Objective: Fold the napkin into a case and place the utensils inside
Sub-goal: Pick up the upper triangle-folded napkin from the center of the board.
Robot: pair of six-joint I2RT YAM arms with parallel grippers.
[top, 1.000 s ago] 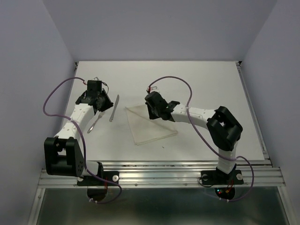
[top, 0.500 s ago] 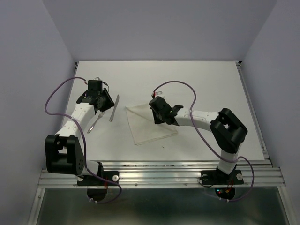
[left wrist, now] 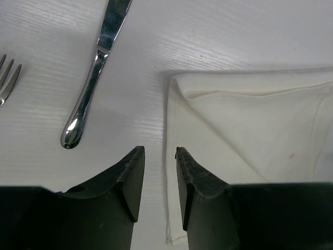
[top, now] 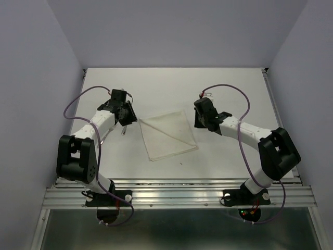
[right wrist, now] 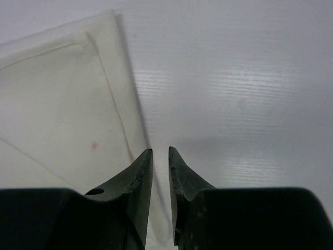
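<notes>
While both arms reach over the white desk (top: 229, 88), the napkin (top: 169, 134) lies flat between them, a four-sided sheet with a diagonal crease running across it from its far left corner.

The left tool (left wrist: 158, 151) hangs low above the desk with its jaws a narrow gap apart and nothing between them; bare desk shows through the gap. Just ahead of its right-hand finger sits a corner of the napkin, and the napkin's edge runs back past that finger. Ahead and to the other side lies the knife (left wrist: 96, 67), handle end nearest the tool, blade pointing away. Beyond the knife, at the picture's left border, only the tines of the fork (left wrist: 7, 83) show.

The right tool (right wrist: 160, 150) also holds nothing, its jaws set only a slit apart. Its tips hang over bare desk, right beside the napkin's edge, which slants in towards the left-hand finger. A small pink spot marks the napkin near that finger.
</notes>
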